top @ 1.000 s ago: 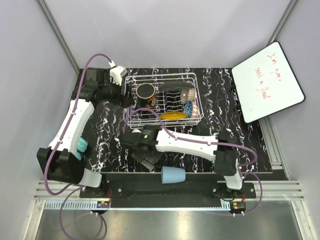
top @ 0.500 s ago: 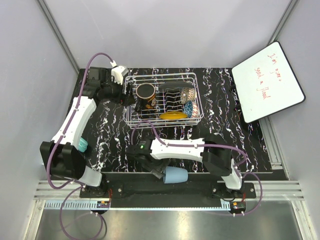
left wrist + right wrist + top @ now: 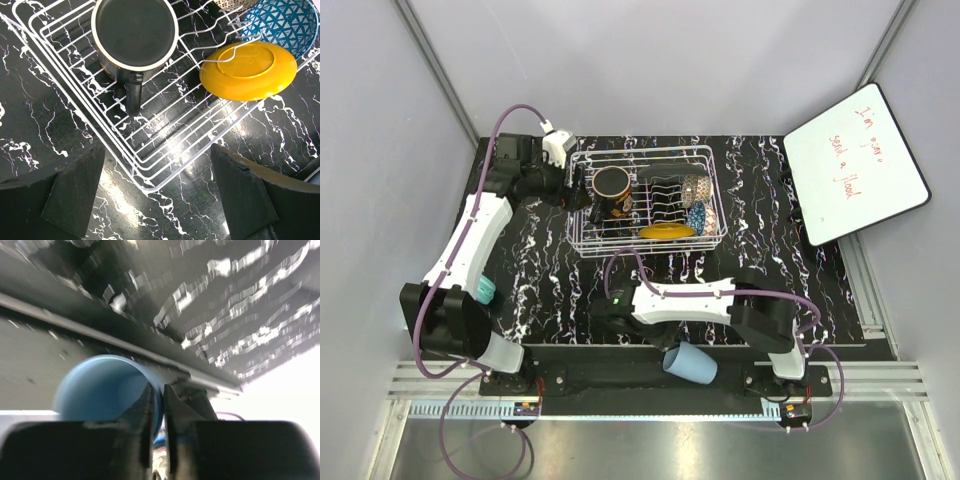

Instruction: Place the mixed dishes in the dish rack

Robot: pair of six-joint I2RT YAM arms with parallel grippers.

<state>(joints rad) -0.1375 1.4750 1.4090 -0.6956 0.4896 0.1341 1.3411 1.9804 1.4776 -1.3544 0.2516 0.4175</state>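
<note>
The light-blue cup (image 3: 692, 364) lies tilted over the table's near edge, and my right gripper (image 3: 667, 348) is shut on its rim. In the right wrist view one finger is inside the cup (image 3: 102, 390) and the other outside, with my right gripper (image 3: 159, 415) pinching the wall. The white wire dish rack (image 3: 640, 152) at the back holds a dark mug (image 3: 611, 186), a yellow plate (image 3: 667, 231), a blue patterned bowl (image 3: 698, 215) and a speckled bowl (image 3: 695, 187). My left gripper (image 3: 160, 195) hangs open over the rack's corner (image 3: 145, 185), close to the mug (image 3: 135, 37) and the yellow plate (image 3: 248, 70).
A white board with red writing (image 3: 855, 165) leans at the right edge. A teal object (image 3: 485, 290) shows beside the left arm. The metal rail (image 3: 650, 405) runs along the near edge below the cup.
My right arm swung to the near edge and shut on the cup's rim, and the cup shifted right and nearer. The left arm moved slightly toward the rack, then held.
</note>
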